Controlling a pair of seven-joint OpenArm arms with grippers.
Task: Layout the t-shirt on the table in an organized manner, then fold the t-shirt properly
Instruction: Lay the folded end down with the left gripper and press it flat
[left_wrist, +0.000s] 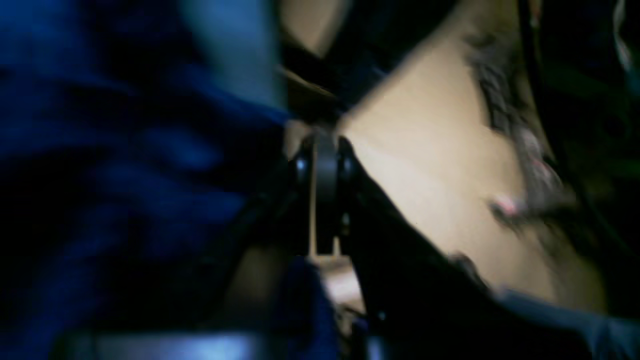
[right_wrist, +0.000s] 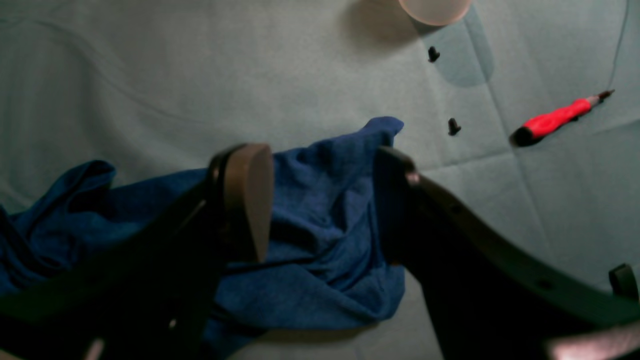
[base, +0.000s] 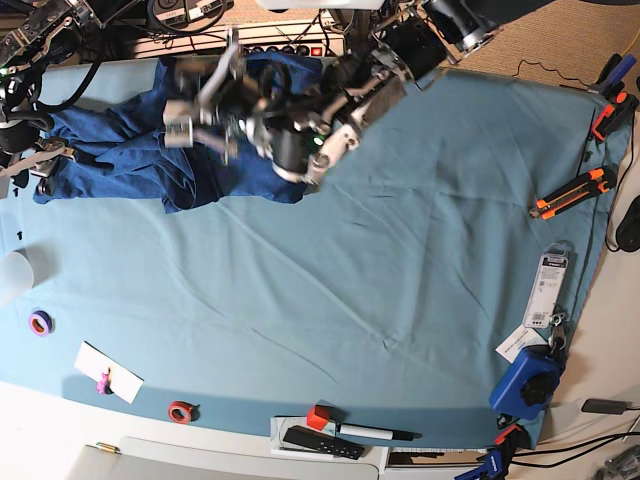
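The dark blue t-shirt (base: 130, 150) lies bunched at the table's (base: 400, 250) far left corner. In the base view my left gripper (base: 195, 115) is motion-blurred over the shirt's middle. The left wrist view is dark and smeared: the left gripper (left_wrist: 325, 165) is shut, with blue t-shirt (left_wrist: 125, 175) fabric right beside its fingertips. Blur hides whether cloth is pinched. My right gripper (right_wrist: 320, 200) is open, its fingers (right_wrist: 247, 200) straddling a crumpled corner of the t-shirt (right_wrist: 325, 240) from above. In the base view the right gripper (base: 42, 160) is at the shirt's left end.
A red-handled screwdriver (right_wrist: 555, 120), two small black pieces (right_wrist: 453, 126) and a white cup (right_wrist: 435, 7) lie beyond the shirt corner. The cup (base: 12, 275), tape rings (base: 40, 322), a white card (base: 108, 372) and an orange knife (base: 570, 192) sit along the table edges.
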